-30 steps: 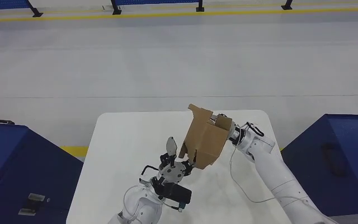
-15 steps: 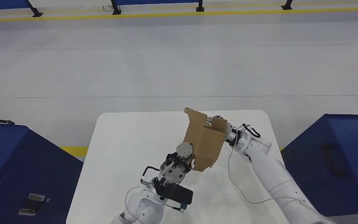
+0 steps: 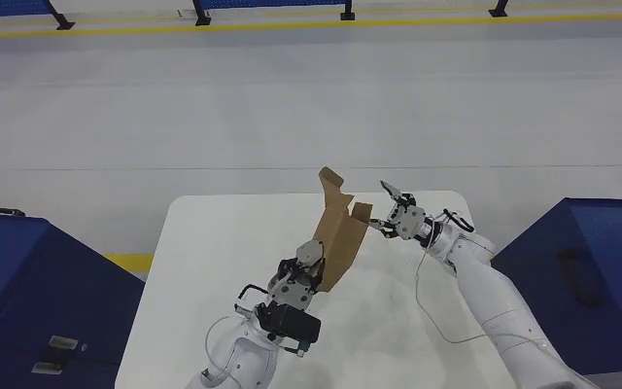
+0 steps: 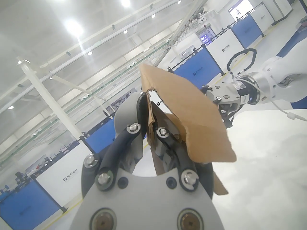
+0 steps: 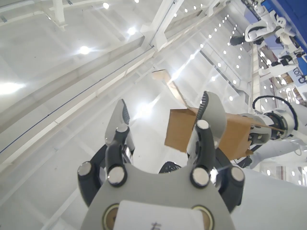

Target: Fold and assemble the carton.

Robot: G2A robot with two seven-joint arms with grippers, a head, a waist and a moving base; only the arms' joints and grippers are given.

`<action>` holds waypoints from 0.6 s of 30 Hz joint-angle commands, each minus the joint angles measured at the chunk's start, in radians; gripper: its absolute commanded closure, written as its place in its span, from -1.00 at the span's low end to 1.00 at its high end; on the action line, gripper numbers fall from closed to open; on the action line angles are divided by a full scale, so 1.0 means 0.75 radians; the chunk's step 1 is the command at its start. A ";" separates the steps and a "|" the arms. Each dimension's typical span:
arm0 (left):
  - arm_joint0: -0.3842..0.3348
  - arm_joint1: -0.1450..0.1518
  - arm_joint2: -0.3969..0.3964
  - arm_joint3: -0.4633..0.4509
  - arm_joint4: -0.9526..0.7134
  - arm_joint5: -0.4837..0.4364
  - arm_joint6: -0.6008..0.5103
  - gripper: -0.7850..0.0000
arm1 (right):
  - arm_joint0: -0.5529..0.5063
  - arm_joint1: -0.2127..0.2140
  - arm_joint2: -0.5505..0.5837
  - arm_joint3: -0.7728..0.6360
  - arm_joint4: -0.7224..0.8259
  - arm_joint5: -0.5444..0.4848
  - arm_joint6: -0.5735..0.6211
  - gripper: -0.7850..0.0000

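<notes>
While left gripper clamps carton, right gripper stands open

While the left gripper (image 3: 309,261) is closed on the lower edge of the brown carton (image 3: 335,243), the carton is held tilted above the middle of the white table (image 3: 214,253), with 1 notched flap pointing up toward the table's far edge. Over the table's far right part, the right gripper (image 3: 382,207) sits just beside the carton's upper corner, its 2 fingers spread wide and holding nothing.

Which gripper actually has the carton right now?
The left gripper: its fingers are shut on an edge of the carton. The right gripper is open beside the carton, clamping nothing.
</notes>
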 commanded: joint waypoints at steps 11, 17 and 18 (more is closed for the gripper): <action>0.032 0.006 -0.053 -0.064 -0.193 -0.202 -0.157 1.00 | -0.113 0.079 0.242 -0.274 -0.488 -0.521 -0.022 -1.00; 0.083 0.018 -0.155 -0.161 -0.778 -0.629 -0.482 1.00 | -0.284 0.126 0.444 -0.570 -0.747 -0.746 -0.045 -1.00; 0.081 0.018 -0.165 -0.165 -0.803 -0.637 -0.497 1.00 | -0.284 0.126 0.444 -0.570 -0.747 -0.746 -0.045 -1.00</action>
